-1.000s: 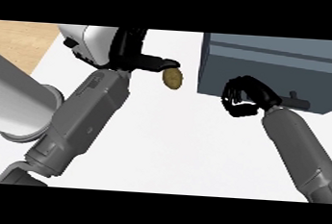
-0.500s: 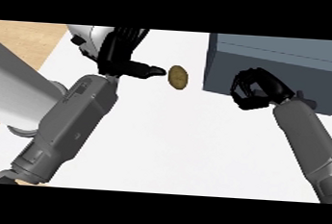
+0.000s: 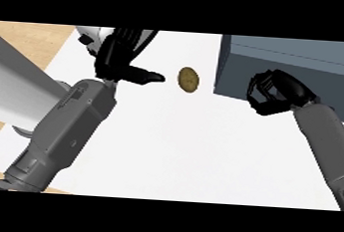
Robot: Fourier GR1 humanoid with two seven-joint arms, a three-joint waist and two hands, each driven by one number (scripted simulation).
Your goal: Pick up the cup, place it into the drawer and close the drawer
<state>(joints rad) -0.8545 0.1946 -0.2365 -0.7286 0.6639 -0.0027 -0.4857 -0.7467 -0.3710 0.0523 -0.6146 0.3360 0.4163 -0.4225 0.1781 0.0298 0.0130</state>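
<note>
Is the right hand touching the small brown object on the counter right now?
No. The right hand, fingers curled, sits against the grey drawer unit, apart from the brown object, which lies nearer the left hand.

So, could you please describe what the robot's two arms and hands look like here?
Both forearms are dark grey and rounded, the left forearm showing panel seams and bracket-like fittings near its lower end, the right forearm smoother. Each ends in a glossy black hand: left hand, right hand. No cables or lettering show.

My left hand [image 3: 123, 55] hangs over the white counter [image 3: 194, 154], fingers straight, thumb pointing at a small brown oval thing [image 3: 188, 79], perhaps a potato, just beside it. My right hand [image 3: 276, 92] is curled, empty, against the grey drawer unit [image 3: 296, 61].
</note>
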